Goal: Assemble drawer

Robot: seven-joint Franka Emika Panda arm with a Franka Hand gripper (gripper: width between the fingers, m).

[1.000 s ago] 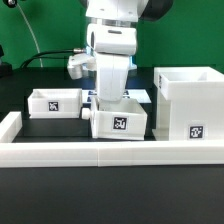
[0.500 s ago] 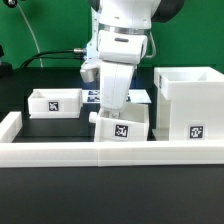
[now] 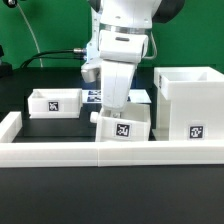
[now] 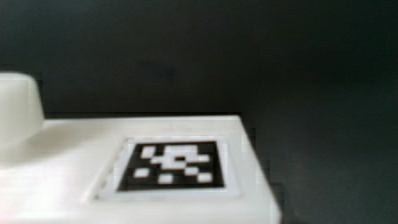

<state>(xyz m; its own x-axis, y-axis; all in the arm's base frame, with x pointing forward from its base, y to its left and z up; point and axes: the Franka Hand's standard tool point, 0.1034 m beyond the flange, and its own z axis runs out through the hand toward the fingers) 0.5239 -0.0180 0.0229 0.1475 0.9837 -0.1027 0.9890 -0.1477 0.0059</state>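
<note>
A small white tray [image 3: 123, 124] with a square tag sits in the middle, tilted and raised a little off the black mat. My gripper [image 3: 114, 106] reaches down into it and is shut on its wall; the fingertips are hidden behind the tray. The wrist view shows the tray's tagged face [image 4: 173, 165] and its round knob [image 4: 15, 110] close up, with no fingers in sight. A second small tray [image 3: 55, 102] lies on the mat at the exterior view's left. The tall boxy shell [image 3: 190, 106] stands open-topped at the right, close beside the held tray.
A low white wall [image 3: 100, 152] edges the mat along the front and the left side. The marker board [image 3: 92, 97] lies flat behind the trays, partly hidden by the arm. A black cable runs across the back left.
The arm has shifted slightly to the exterior view's right. The middle tray has been tilted, its left end up. Since half a second ago almost nothing has moved.
</note>
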